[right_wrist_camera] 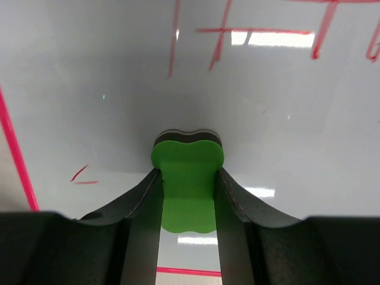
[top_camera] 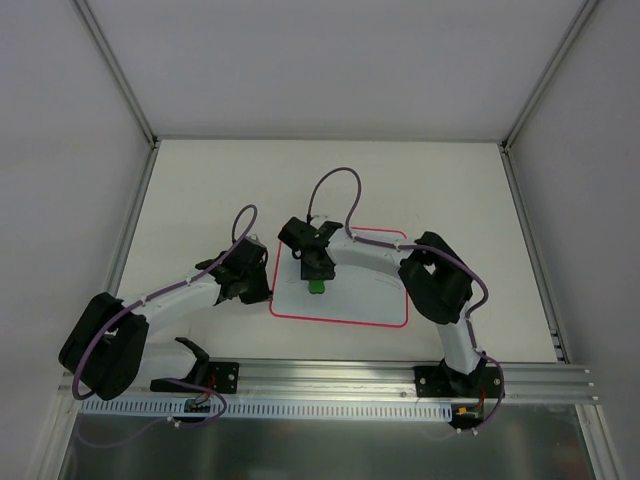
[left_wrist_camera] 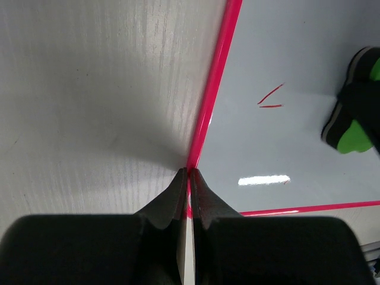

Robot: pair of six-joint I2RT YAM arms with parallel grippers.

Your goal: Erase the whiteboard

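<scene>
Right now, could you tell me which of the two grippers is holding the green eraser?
The right gripper: it clamps the green eraser on the whiteboard. The left gripper only pinches the whiteboard's pink edge.

Closed fingers [left_wrist_camera: 175, 199] at whiteboard [left_wrist_camera: 297, 59] edge

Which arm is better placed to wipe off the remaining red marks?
Right. The right gripper holds the green eraser on the whiteboard, red marks just ahead. The left gripper sits shut at the board's border, without an eraser.
</scene>
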